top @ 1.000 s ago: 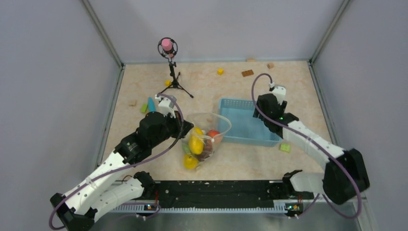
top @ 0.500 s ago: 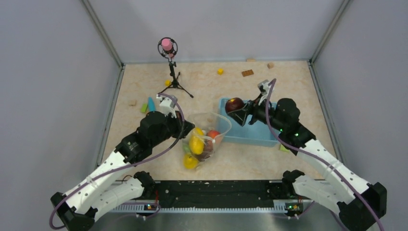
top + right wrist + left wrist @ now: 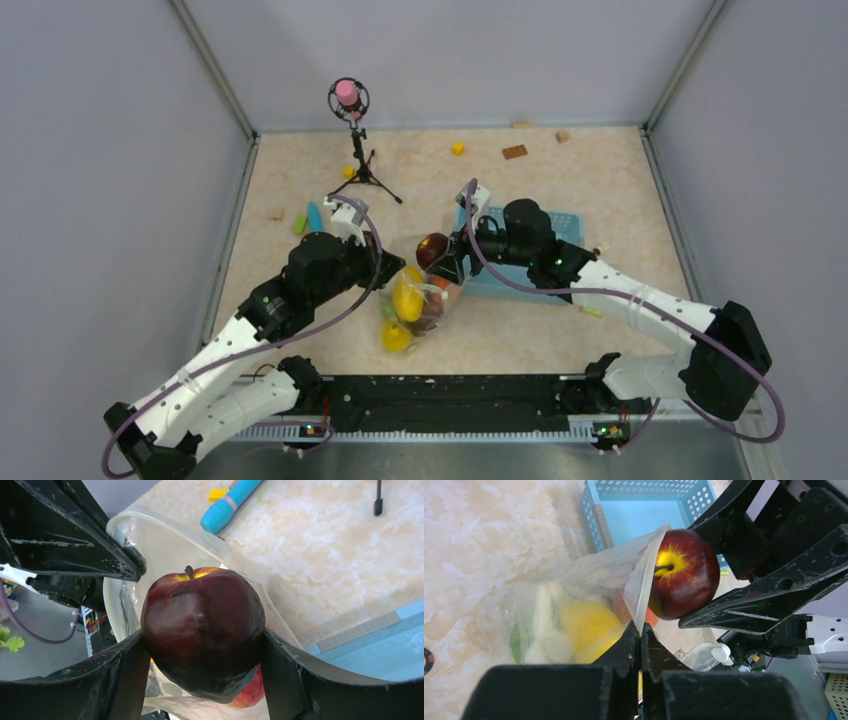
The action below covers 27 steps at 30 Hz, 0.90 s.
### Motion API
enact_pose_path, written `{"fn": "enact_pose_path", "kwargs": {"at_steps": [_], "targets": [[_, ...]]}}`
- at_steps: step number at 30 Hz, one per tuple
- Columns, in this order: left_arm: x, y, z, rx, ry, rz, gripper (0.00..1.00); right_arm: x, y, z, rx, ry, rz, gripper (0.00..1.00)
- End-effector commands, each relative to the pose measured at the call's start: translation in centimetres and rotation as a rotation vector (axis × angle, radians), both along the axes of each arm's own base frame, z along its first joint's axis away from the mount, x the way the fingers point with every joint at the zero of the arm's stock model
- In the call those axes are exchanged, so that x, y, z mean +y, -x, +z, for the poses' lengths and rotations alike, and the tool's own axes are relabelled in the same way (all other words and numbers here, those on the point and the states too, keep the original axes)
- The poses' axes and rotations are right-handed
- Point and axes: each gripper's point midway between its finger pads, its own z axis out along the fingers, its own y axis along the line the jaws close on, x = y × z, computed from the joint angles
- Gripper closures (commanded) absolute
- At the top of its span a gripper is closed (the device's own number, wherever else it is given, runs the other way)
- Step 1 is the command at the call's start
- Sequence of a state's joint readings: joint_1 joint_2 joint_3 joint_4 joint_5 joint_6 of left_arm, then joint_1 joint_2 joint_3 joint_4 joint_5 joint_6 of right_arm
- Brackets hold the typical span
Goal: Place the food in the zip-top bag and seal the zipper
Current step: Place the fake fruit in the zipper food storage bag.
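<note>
While left gripper [image 3: 640,632], closed, pinches rim of clear flexible plastic bag [image 3: 589,575], right gripper [image 3: 202,637] clamps round dark-red toy apple [image 3: 200,610] at mouth. I judge loading step; next: lower, release.

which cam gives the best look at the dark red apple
Right wrist: the apple fills the frame, clamped between the fingers. Left wrist shows its stem end at the bag mouth. Top external shows it small.

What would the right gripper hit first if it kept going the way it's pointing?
Probably the open mouth of the bag: the apple in the right gripper sits at its rim, yellow fruit further inside. Depth is unclear.
</note>
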<state>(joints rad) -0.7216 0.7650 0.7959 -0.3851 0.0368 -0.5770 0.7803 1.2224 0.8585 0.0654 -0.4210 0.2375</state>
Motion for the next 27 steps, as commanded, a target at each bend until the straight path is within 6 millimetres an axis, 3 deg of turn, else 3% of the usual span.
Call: {"fn": "enact_pose_path", "kwargs": {"at_steps": [1,4,5,6,7,17,22,27], "targets": [[-0.3,0.0,2.0,-0.062,0.057,-0.010,1.00,1.3,0.5,2.2,-0.055,-0.029,0.045,0.37],[-0.3,0.0,2.0,-0.063,0.060,-0.014,1.00,1.6,0.6,2.1,-0.041,-0.022,0.049,0.29],[-0.4,0.0,2.0,-0.063,0.061,-0.015,1.00,1.7,0.7,2.0,-0.033,-0.012,0.052,0.21],[-0.4,0.0,2.0,-0.062,0.061,-0.014,1.00,1.8,0.7,1.9,-0.025,-0.003,0.053,0.06],[-0.4,0.0,2.0,-0.061,0.061,-0.015,1.00,1.9,0.7,1.8,-0.021,0.004,0.055,0.02],[-0.4,0.1,2.1,-0.066,0.062,-0.017,1.00,1.1,0.7,4.6,-0.075,-0.039,0.020,0.01],[-0.4,0.1,2.0,-0.064,0.062,-0.020,1.00,-1.1,-0.6,5.5,-0.134,-0.001,-0.103,0.01],[-0.6,0.2,2.1,-0.065,0.062,-0.029,1.00,-4.2,-2.9,4.7,-0.175,0.086,-0.294,0.01]]}}
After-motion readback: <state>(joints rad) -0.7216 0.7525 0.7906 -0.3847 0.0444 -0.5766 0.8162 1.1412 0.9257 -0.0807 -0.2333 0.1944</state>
